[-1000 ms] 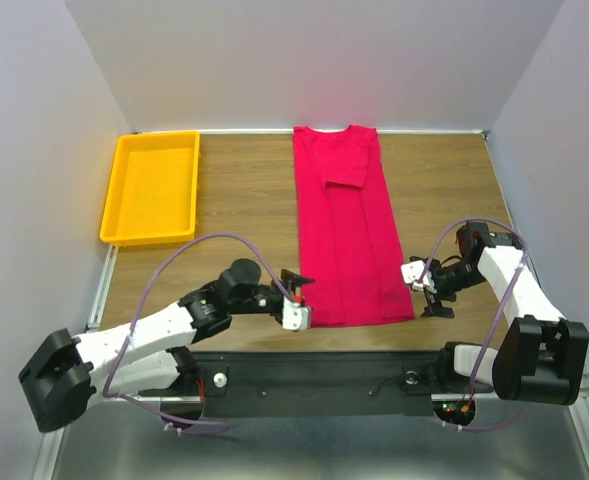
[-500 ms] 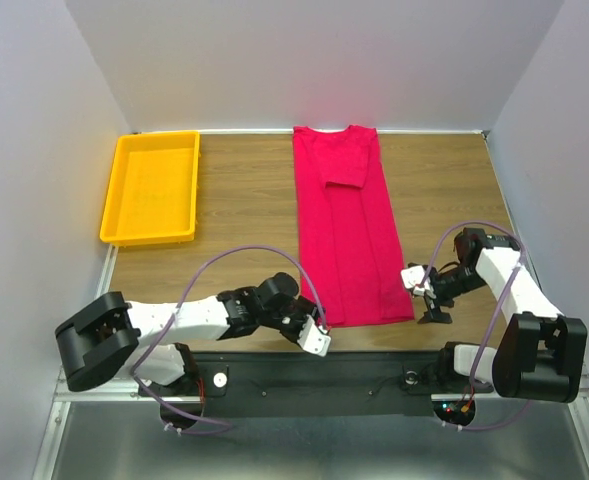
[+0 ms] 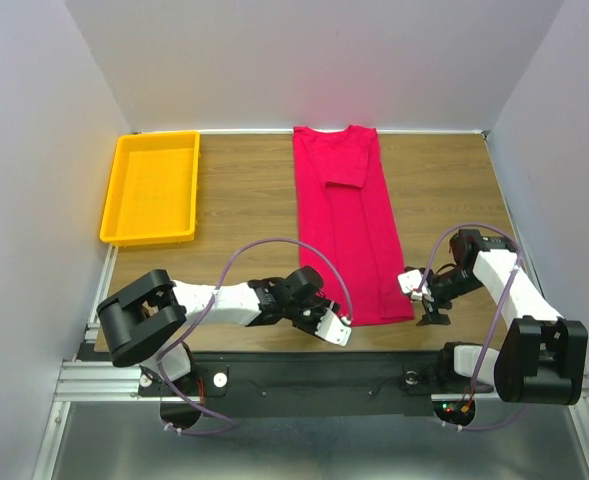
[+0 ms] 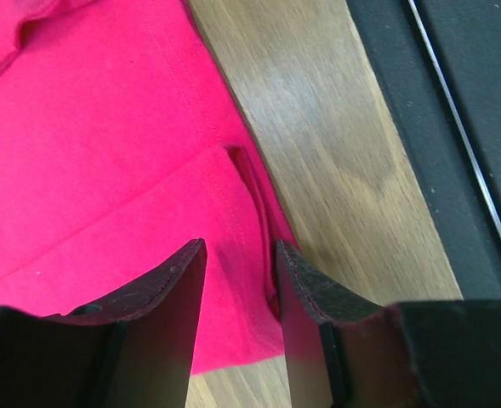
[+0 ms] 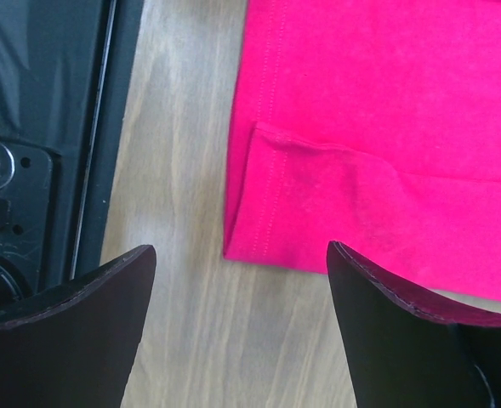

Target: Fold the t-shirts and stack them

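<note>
The crimson-red t-shirt lies flat on the wooden table, folded lengthwise into a long strip, collar at the far end. My left gripper is low over the near hem, right of its left corner. In the left wrist view its jaws stand narrowly apart over a folded hem corner of the shirt, holding nothing. My right gripper hovers at the near right corner of the shirt. In the right wrist view it is wide open above that corner.
A yellow plastic tray stands at the far left of the table. The black front rail runs just in front of the near hem. Bare wood shows on both sides of the shirt.
My left arm has swung right along the near edge, from the shirt's left corner to under its hem. My right gripper has shifted slightly nearer and lower. The shirt has not moved.
</note>
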### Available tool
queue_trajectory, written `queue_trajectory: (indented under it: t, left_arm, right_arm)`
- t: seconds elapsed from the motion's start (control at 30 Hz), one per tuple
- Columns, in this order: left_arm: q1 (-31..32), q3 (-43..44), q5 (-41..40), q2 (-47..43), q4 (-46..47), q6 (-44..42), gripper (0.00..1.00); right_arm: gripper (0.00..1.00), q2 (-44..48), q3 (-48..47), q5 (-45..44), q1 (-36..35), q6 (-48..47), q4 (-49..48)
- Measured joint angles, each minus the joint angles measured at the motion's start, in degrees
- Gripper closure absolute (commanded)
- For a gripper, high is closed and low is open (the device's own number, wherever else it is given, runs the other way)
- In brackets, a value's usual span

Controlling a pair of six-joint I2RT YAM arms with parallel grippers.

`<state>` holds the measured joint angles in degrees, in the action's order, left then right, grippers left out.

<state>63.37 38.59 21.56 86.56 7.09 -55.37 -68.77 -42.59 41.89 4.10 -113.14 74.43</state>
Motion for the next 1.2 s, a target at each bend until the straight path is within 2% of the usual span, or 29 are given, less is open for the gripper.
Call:
queue_trajectory:
  t: [0.17, 0.4, 0.7, 0.93, 1.2]
  left_arm:
    - [0.5, 0.0, 0.0, -0.3, -1.8, 0.0, 0.48]
    - [0.7, 0.0, 0.5, -6.5, -4.7, 0.4, 0.47]
    - [0.5, 0.0, -2.3, -8.3, -6.3, 4.5, 0.46]
    - [-0.9, -0.4, -8.7, -24.8, -4.0, 11.1, 0.43]
    - [-1.2, -2.7, -14.3, -36.3, -1.9, 18.8, 0.41]
  right_arm:
    - [0.13, 0.0, -0.5, 0.2, 0.0, 0.0, 0.0]
    - [0.15, 0.0, -0.3, -0.1, -0.7, 0.0, -0.5]
    - [0.21, 0.2, 5.0, -5.7, -11.9, 7.1, -9.9]
    - [0.28, 0.1, 5.0, -9.1, -15.5, 11.3, -14.0]
    - [0.38, 2.4, 9.6, -13.9, -19.8, 13.6, -16.7]
